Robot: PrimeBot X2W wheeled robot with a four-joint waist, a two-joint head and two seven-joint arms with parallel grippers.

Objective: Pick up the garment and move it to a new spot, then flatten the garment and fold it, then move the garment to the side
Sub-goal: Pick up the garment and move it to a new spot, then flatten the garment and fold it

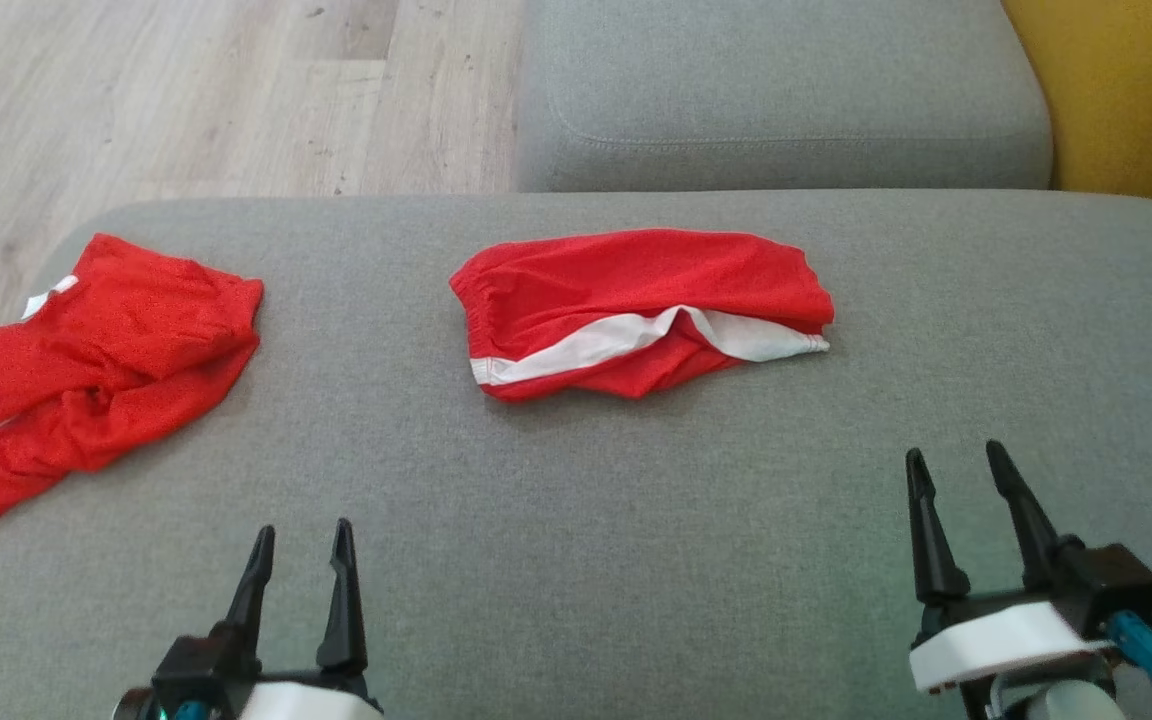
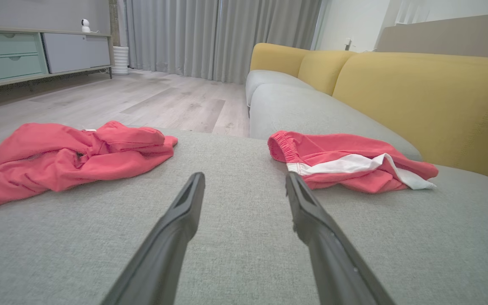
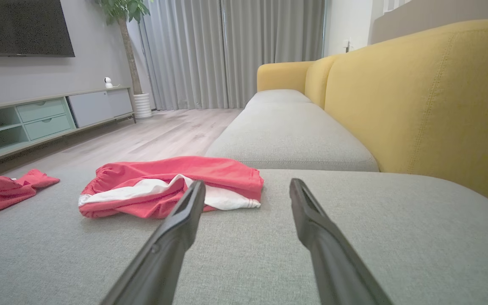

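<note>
While the red garment (image 1: pixel 636 300) is lying on the cushion (image 1: pixel 576 520), I'm holding left hand (image 1: pixel 303 527) and right hand (image 1: pixel 954 450) spread.

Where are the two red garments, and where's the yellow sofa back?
middle red garment (image 1: pixel 636 275), head view, on its red upper panel.
left red garment (image 1: pixel 126 340), head view, on its crumpled red middle.
yellow sofa back (image 3: pixel 417 106), right wrist view, on its front face.

I count two red garments, the folded garment (image 1: pixel 636 300) and the crumpled garment (image 1: pixel 106 350); two grippers, left gripper (image 1: pixel 303 527) and right gripper (image 1: pixel 954 450), with two fingers (image 1: pixel 341 590) each; two grey seat cushions, the near cushion (image 1: pixel 576 560) and the far cushion (image 1: pixel 786 90); one white camera (image 2: pixel 85 25).
</note>
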